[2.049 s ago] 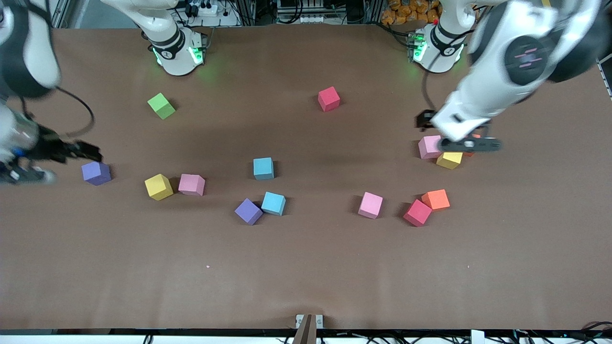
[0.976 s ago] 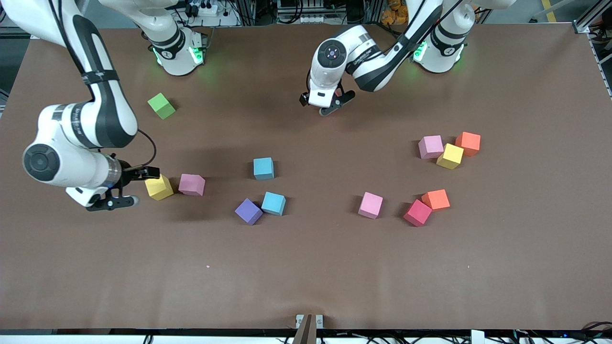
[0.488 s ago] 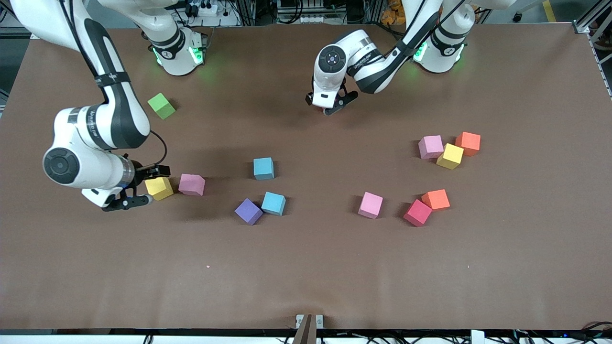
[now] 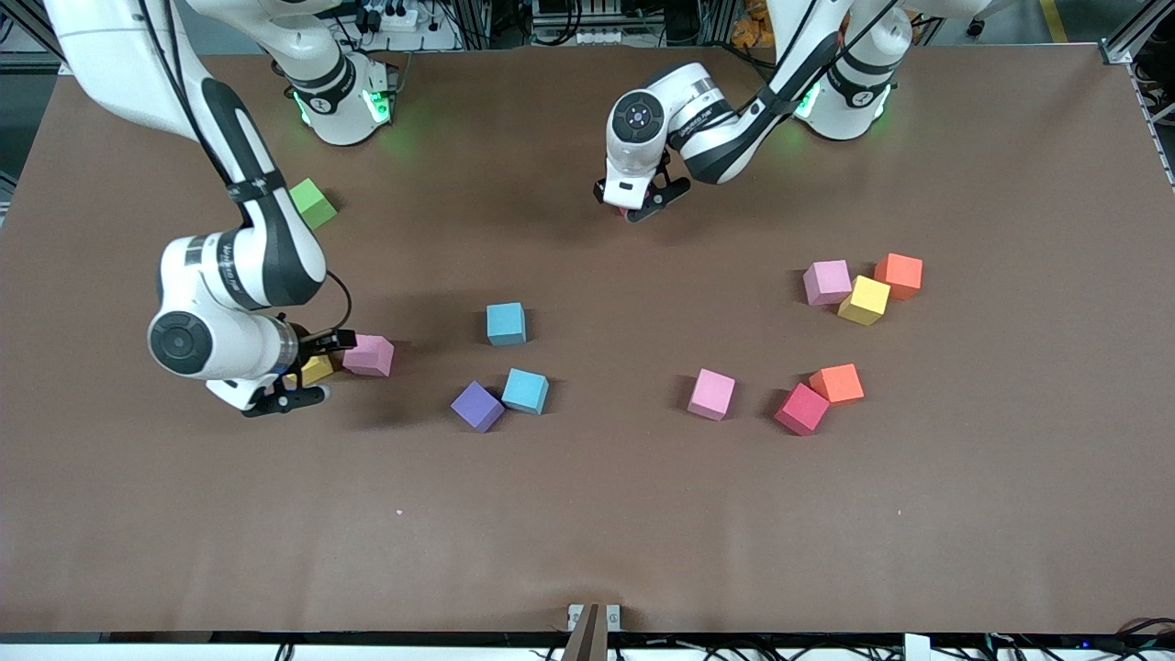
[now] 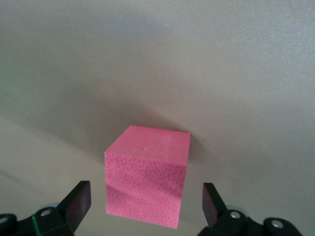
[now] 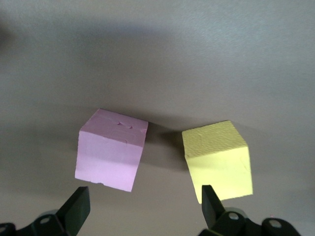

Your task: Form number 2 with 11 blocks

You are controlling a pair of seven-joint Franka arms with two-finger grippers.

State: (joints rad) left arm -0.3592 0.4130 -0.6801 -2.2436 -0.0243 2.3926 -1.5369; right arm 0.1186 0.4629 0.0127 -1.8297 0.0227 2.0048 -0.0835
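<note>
The blocks (image 4: 525,390) are scattered across the middle of the surface (image 4: 587,514), with no number 2 begun. Over the last second, the left hand (image 4: 647,200), fingers apart, has been lowered around the red block (image 5: 147,179) at upper centre, while the right hand (image 4: 307,367), also apart, has been brought to the yellow block (image 6: 216,162) and pink block (image 6: 112,150) at middle left. First grasps appear imminent.

Brown table (image 4: 587,514), scattered blocks (image 4: 711,394) lying apart, lime-green cube (image 4: 312,202)

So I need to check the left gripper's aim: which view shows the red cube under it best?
The left wrist view: the red cube sits whole between the open left gripper fingers. The front view shows only a sliver under the gripper; the right wrist view shows none.
</note>
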